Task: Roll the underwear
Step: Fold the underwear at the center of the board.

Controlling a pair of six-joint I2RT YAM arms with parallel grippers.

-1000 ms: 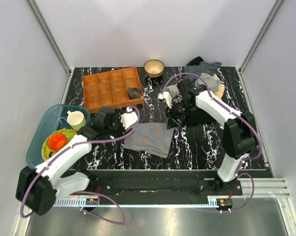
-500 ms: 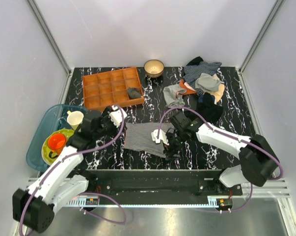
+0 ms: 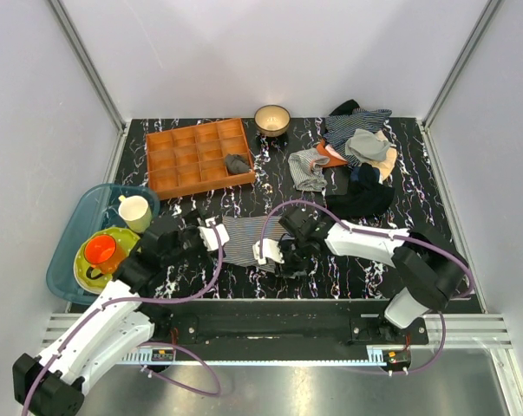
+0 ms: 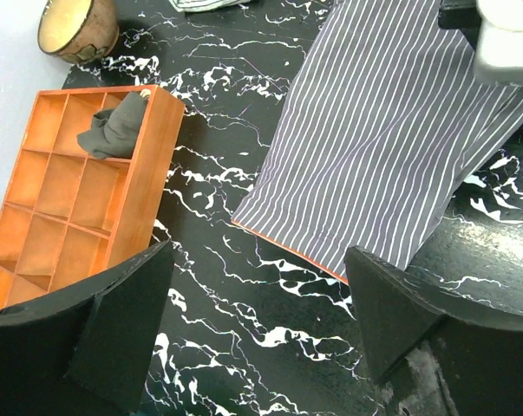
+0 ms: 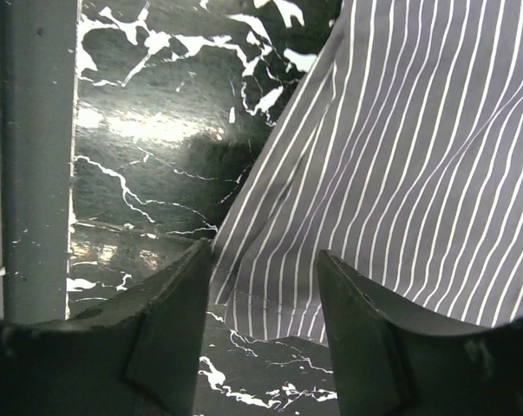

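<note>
Underwear lies flat on the desk, between both arms. Left jaws open beside its hem; right jaws open over its corner. Risk: I snag only that corner, and the roll skews.

There is one striped underwear. One orange divided tray contains one dark grey cloth bundle. One tan bowl. One teal tub carries three dishes: one cream cup, one green plate, one orange cup. One clothes heap, too tangled to count, plus one separate small striped garment.
</note>
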